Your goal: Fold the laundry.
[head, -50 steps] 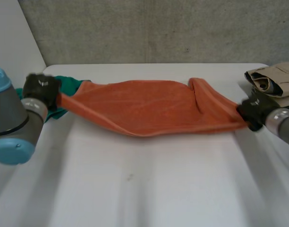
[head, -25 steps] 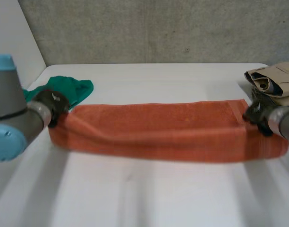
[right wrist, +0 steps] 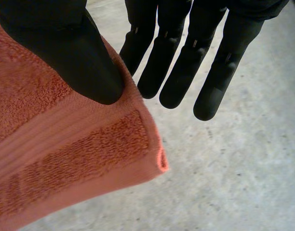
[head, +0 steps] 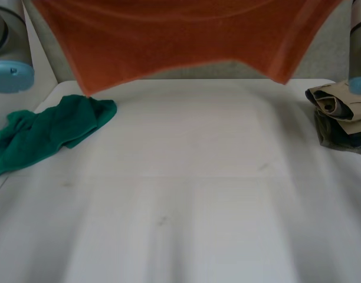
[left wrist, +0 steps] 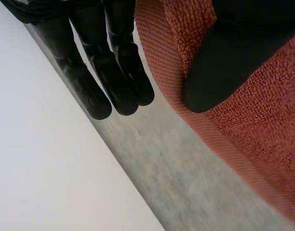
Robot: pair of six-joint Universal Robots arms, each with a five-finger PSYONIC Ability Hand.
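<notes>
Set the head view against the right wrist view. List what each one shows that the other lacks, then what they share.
Head view, not the right wrist view: the white table, a crumpled green cloth on its left side, and a folded beige and dark pile at its right edge. Right wrist view, not the head view: the right hand, its thumb pinching a hemmed corner, with straight fingers behind it. Both: the orange towel, held up in the air.

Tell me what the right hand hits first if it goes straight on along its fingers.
Way looks free: beyond the right hand, clear of the towel corner it pinches, lies grey concrete, probably the wall; depth unclear.
</notes>
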